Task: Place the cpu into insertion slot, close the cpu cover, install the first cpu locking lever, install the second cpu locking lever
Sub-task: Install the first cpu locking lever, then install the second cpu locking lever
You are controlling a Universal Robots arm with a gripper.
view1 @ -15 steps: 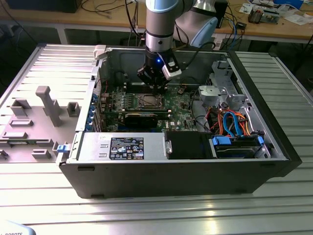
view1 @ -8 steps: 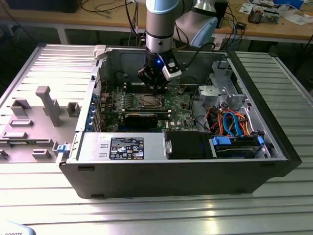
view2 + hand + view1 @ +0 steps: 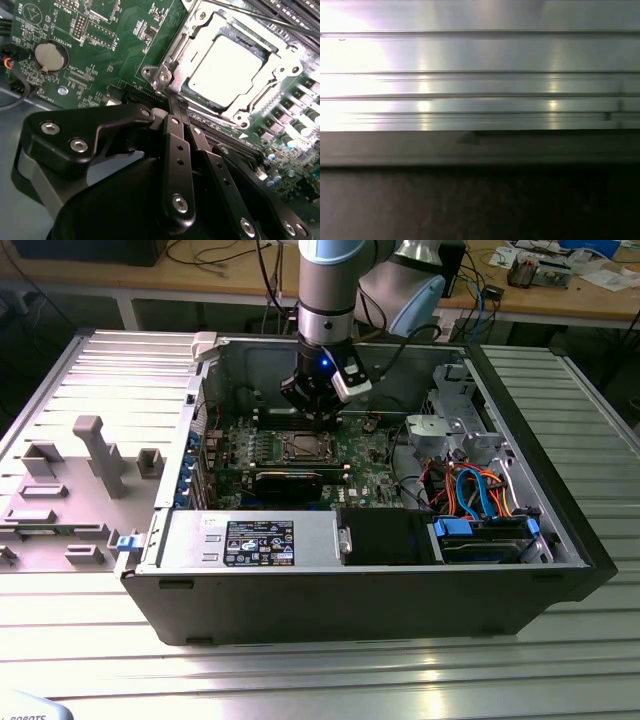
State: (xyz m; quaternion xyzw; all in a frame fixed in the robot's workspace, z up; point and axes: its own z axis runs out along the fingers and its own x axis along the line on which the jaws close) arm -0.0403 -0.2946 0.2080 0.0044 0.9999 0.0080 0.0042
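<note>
in the second wrist view the cpu lies flat in the insertion slot on the green board, with the cpu cover down around it as a silvery frame, and the gripper sits just beside the slot's near corner with its two black fingers drawn together to a narrow tip, nothing visibly between them. the chip is square and turned diagonally in that view. in the exterior view the gripper hangs just above the slot inside the open computer case.
</note>
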